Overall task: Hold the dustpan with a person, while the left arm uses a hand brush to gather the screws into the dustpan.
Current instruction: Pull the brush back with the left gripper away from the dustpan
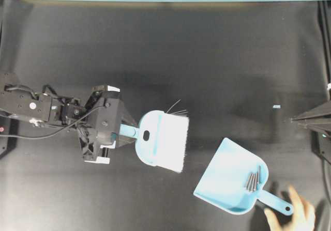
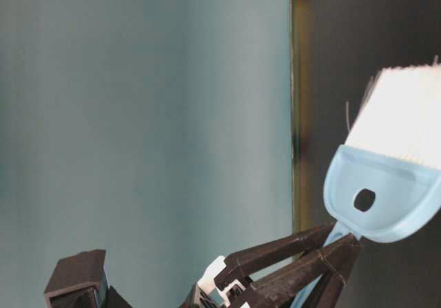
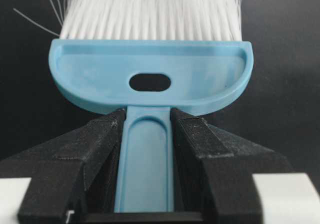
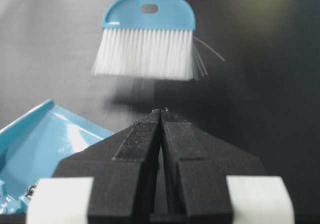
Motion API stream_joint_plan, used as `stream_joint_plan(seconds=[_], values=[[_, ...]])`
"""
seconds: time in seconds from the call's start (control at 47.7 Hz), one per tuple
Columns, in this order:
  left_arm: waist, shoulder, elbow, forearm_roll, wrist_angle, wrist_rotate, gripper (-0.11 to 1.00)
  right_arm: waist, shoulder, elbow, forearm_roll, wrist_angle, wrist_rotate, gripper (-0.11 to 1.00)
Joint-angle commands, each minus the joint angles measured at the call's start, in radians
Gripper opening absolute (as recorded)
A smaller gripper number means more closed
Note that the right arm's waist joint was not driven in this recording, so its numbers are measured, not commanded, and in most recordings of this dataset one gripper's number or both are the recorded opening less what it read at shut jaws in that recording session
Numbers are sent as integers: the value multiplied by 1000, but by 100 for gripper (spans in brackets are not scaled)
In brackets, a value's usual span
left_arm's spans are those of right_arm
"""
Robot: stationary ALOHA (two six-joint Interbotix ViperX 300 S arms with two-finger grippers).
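Note:
My left gripper (image 1: 124, 131) is shut on the thin handle of the light blue hand brush (image 1: 160, 138), whose white bristles point right, toward the dustpan. In the left wrist view the fingers clamp the handle (image 3: 148, 149) from both sides. The light blue dustpan (image 1: 227, 182) lies at the lower right, its mouth facing the brush and a gap of bare table between them. Several grey screws (image 1: 253, 180) rest inside it near the handle. A person's hand (image 1: 295, 218) is at the dustpan's handle end. My right gripper (image 4: 161, 113) is shut and empty, at the right edge (image 1: 292, 120).
The table is a black mat (image 1: 170, 60). A tiny pale blue scrap (image 1: 276, 107) lies on it left of the right gripper. A few stray bristles (image 1: 176, 108) stick out from the brush's far corner. A teal wall (image 2: 138, 115) runs along the back edge.

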Motion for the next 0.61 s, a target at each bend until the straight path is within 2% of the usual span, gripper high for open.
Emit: stream_joint_plan(seconds=[0.0, 0.273, 0.378, 0.42, 0.504, 0.587], values=[[6, -2, 9, 2, -37, -5, 32, 0, 5, -6, -2, -6, -6, -1], [9, 17, 25, 2, -60, -31, 32, 0, 5, -5, -3, -6, -8, -1], [0, 52, 35, 2, -106, -57, 34, 0, 5, -5, -2, -6, -8, -1], [0, 66, 43, 2, -130, -64, 41, 0, 5, -5, -3, -6, -8, -1], [-3, 97, 63, 2, -189, -71, 64, 0, 5, -6, -3, -6, -8, -1], [-6, 118, 72, 2, -225, -71, 78, 0, 5, -5, -3, -6, -6, -1]])
